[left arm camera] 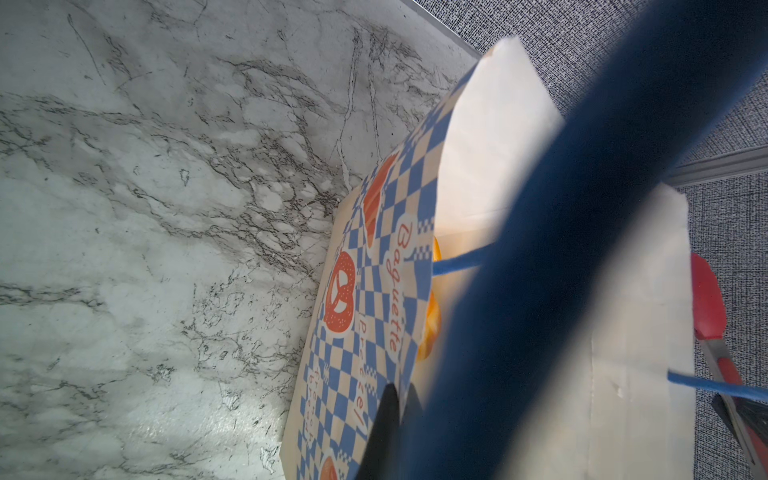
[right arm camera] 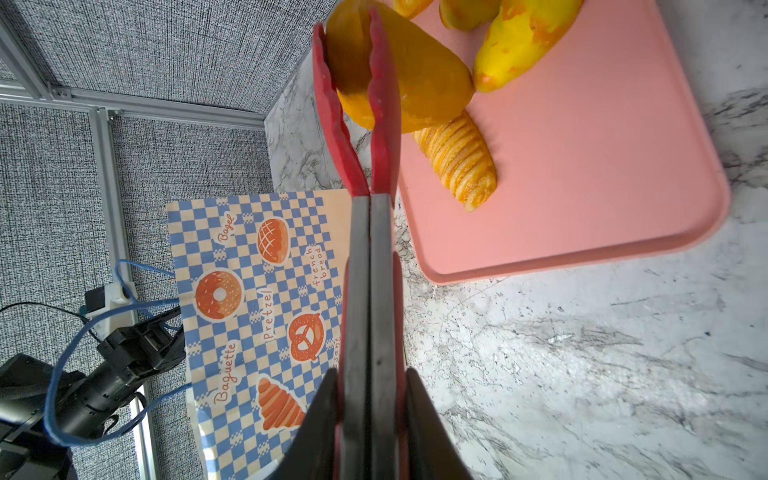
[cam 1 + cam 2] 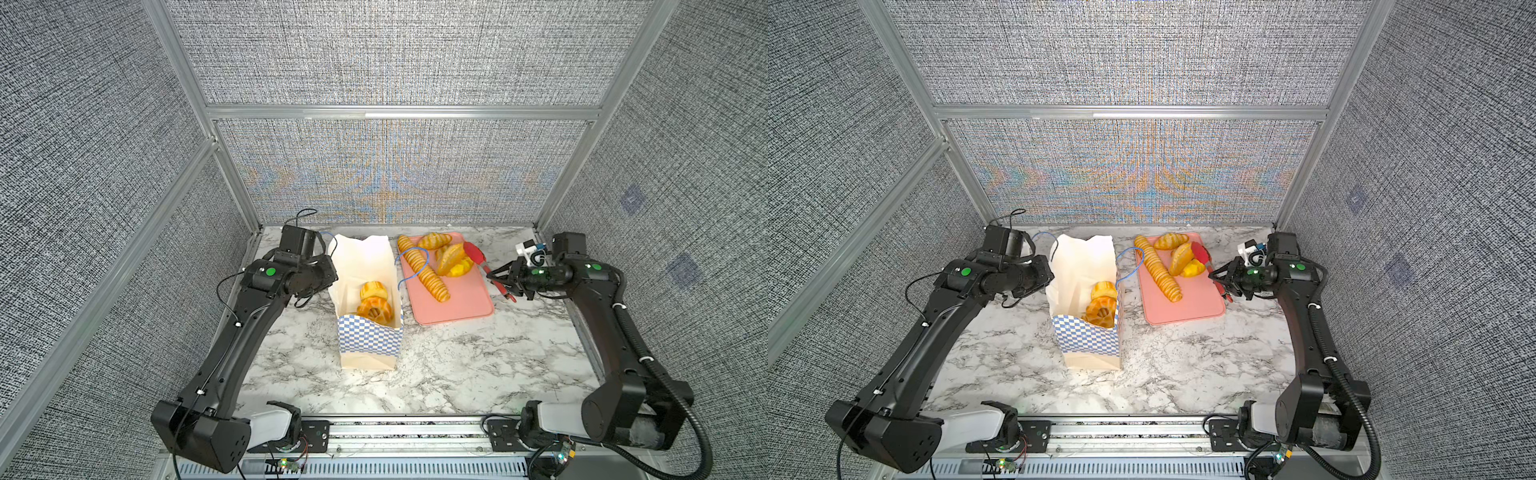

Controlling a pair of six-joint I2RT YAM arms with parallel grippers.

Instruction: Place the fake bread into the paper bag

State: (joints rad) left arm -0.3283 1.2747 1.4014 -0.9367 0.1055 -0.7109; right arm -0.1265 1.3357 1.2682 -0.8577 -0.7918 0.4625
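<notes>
Fake bread, two lots. Two ring buns (image 3: 375,302) lie inside the paper bag (image 3: 368,347), low against its near wall. The rest is on the pink tray (image 3: 459,305), just right of the bag: ridged baguette (image 3: 424,270) lying diagonally, a small roll (image 3: 434,240) at the far edge, oval loaves (image 3: 451,258) bunched at the far right.

Bag upright on the marble surface (image 3: 457,365), mouth open, blue cord handles loose. Print on the checkered band, right wrist view: "Bagel", "Pretzel", "Baguette", "french bread", plus a word cut off at "…sant". Left wrist view repeats "Baguette".

Right end effector (image 2: 370,415) is clamped narrow on the grey handles of the red tongs (image 2: 353,137); the tong tips straddle one end of an oval loaf (image 2: 424,79) above the tray.

Left end effector (image 3: 327,275) is closed tight against the bag's left wall, apparently pinching the rim.
</notes>
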